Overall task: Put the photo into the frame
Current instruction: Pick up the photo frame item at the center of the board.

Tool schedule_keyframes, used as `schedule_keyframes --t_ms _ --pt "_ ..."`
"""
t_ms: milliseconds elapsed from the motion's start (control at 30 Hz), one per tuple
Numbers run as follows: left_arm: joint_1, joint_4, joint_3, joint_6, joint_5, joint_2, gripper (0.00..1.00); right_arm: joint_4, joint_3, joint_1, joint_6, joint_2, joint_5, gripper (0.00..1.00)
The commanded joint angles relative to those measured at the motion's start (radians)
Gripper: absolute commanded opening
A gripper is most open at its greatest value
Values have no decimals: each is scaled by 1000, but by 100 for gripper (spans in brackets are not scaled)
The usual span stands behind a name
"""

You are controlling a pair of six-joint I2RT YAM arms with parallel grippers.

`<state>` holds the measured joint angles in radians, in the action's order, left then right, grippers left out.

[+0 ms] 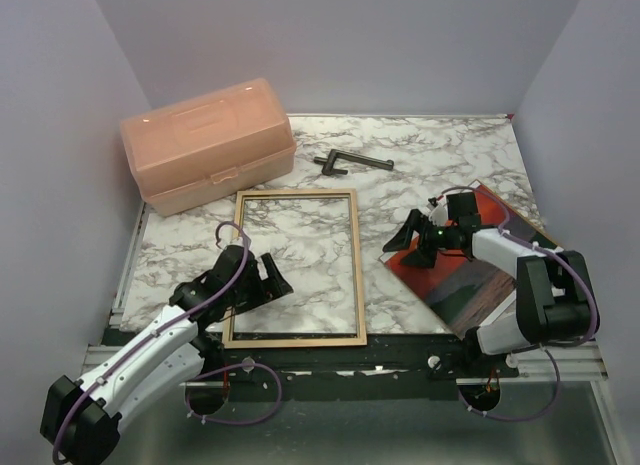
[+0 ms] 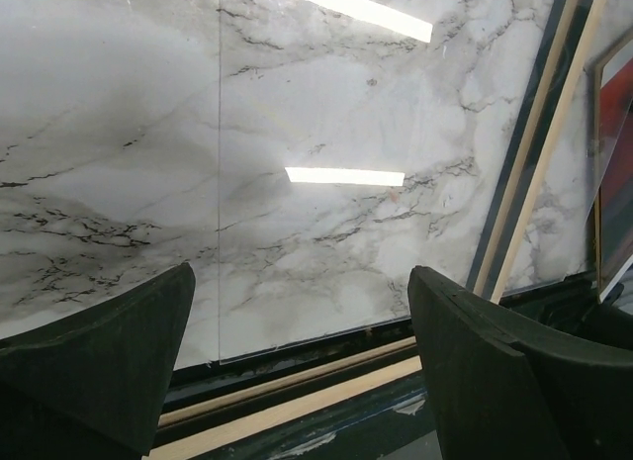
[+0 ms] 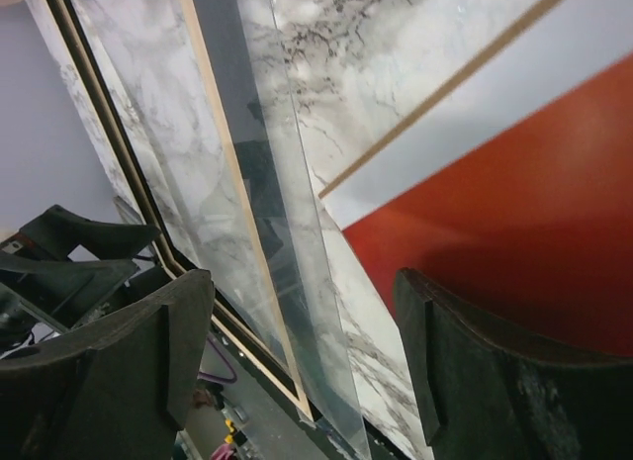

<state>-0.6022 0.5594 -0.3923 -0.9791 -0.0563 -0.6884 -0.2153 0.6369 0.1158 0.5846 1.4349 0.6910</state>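
Worktop (image 1: 440,165): marble. Frame (image 1: 357,265) lies flat, tan face up, left of centre, reaching the near edge. Photo (image 1: 465,285) lies toward the near right corner, just beside the frame. My left end effector (image 2: 302,282) is spread wide and empty over the frame's near-left part. My right end effector (image 3: 304,292) is spread wide and empty over the photo's left edge.

Left gripper (image 2: 302,282) is wide open here, its dark fingers (image 2: 99,361) spread to either side of the shot with nothing between them. Right below sits the clear pane (image 2: 297,232) of the frame (image 2: 297,409), the marble desk (image 2: 559,242) showing through it and two bright light bars glinting off the glass. The frame's tan-and-black edge runs along the bottom and up the right. Past that right edge, there's a sliver of the red photo (image 2: 618,134).
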Motion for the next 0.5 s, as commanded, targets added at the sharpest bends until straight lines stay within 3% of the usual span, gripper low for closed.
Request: schedule_keyframes --t_ms 0,367,467 --pt "5 -52 0 19 -37 -19 91 99 58 -5 -16 97 97 78" --pt "5 -103 28 24 -62 -64 90 310 72 -4 42 301 273 49" --pt "5 -118 29 26 -79 -96 89 385 59 -4 82 327 336 45"
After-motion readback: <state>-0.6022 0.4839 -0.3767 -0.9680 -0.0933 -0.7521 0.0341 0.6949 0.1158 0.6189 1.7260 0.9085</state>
